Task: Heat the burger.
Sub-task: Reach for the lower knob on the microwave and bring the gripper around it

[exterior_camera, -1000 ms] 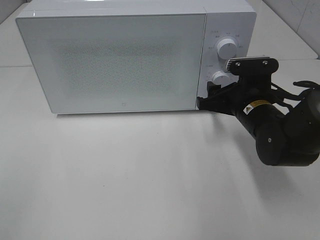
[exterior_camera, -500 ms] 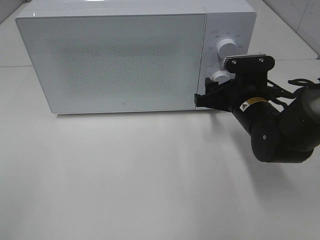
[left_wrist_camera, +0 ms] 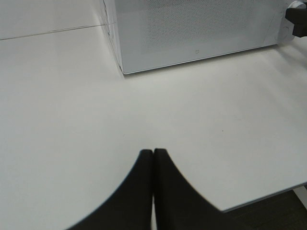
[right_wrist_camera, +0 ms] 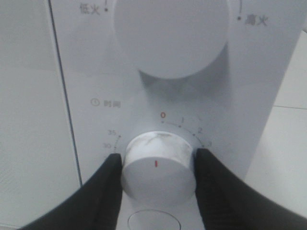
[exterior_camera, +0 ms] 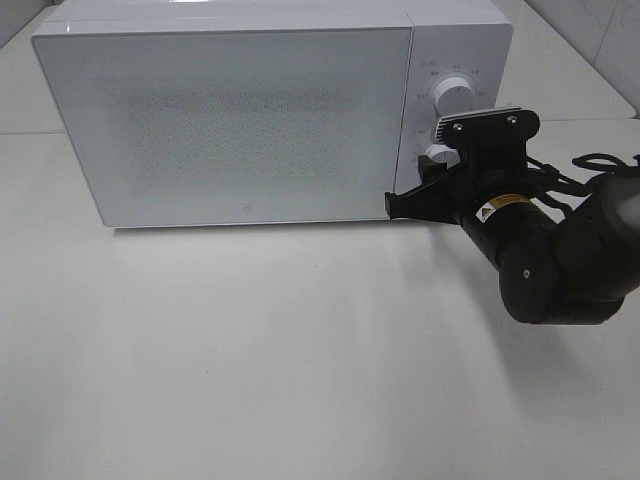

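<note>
Pinches the timer knob (right_wrist_camera: 158,172) of the microwave (exterior_camera: 250,15) with the right gripper (right_wrist_camera: 157,155): black fingers (right_wrist_camera: 100,191) set at a middling width, one pressed against each side of the white knob, nothing else held. Shows the knob's red mark pointing at the red 0 of its scale (35 and 30 printed to one side, 1, 2 and 3 to the other). Leaves the larger upper knob (right_wrist_camera: 170,33) untouched, higher on the same control panel. Holds the left gripper (left_wrist_camera: 153,155) high over the bare white table (left_wrist_camera: 72,96), well apart from the microwave's front corner, its fingers (left_wrist_camera: 136,191) pressed flat together and gripping nothing.

Gives no sight of the burger in any view, so cannot tell where it lies relative to either pair of fingers. Presents only the microwave's door (exterior_camera: 230,120) shut, with a speckled window too clouded to see through, just beside the panel where the right gripper works.

Compared with a second ago, places the right arm (exterior_camera: 560,270) slightly further left and closer to the panel in the high view. Shows part of the timer knob beside the wrist's camera bracket (exterior_camera: 490,125), much as before.
</note>
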You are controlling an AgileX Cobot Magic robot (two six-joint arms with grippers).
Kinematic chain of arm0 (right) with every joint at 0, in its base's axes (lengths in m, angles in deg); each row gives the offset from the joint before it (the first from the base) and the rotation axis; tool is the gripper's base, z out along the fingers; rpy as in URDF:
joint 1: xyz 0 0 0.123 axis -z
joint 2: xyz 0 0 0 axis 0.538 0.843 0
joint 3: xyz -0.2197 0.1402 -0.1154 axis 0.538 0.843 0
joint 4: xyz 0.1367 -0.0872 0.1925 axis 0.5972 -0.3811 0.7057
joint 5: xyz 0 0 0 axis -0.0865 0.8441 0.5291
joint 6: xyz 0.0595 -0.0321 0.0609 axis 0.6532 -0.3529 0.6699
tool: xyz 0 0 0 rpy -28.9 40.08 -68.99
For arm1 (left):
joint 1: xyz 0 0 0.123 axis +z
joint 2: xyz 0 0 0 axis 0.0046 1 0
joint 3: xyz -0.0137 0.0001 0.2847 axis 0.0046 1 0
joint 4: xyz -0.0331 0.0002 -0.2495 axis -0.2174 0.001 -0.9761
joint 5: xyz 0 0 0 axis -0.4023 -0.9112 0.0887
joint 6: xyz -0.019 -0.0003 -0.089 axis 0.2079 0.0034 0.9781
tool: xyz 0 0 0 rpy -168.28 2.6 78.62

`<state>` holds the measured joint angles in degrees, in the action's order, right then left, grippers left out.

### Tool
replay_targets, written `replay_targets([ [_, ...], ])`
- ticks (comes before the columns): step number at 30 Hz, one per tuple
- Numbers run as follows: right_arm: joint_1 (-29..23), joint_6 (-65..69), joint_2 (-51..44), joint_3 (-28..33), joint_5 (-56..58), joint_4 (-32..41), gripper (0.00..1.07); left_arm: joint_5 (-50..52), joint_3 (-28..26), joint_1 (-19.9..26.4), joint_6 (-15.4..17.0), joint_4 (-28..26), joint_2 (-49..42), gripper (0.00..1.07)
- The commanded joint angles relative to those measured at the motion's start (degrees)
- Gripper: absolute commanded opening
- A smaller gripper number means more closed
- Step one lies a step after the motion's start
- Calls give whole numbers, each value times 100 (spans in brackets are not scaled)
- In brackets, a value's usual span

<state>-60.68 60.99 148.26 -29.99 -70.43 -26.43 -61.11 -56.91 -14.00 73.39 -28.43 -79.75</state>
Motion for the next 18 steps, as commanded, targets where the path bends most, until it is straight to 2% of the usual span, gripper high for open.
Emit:
replay_targets([
  [1, 34, -80, -34, -80, -120, 0, 5, 92, 11, 11, 46, -23, -109, 0],
  [2, 34, -74, -34, -80, -120, 0, 0, 92, 11, 11, 46, -23, -109, 0],
  [6, 34, 0, -34, -80, -120, 0, 0, 92, 11, 11, 46, -23, -109, 0],
  [11, 34, 733, -34, -80, -143, 17, 0, 92, 11, 11, 46, -23, -109, 0],
  [13, 34, 1707, -34, -80, -172, 17, 0, 92, 11, 11, 46, -23, -109, 0],
  [14, 34, 1707, -34, -80, -172, 17, 0, 92, 11, 11, 46, -23, -109, 0],
  [16, 34, 2922, -34, -80, -275, 17, 0, 92, 11, 11, 46, -23, -109, 0],
  [17, 34, 2922, -34, -80, -275, 17, 0, 92, 11, 11, 46, -23, -109, 0],
  [18, 34, 3799, -34, -80, -384, 17, 0, 92, 11, 11, 46, -23, -109, 0],
])
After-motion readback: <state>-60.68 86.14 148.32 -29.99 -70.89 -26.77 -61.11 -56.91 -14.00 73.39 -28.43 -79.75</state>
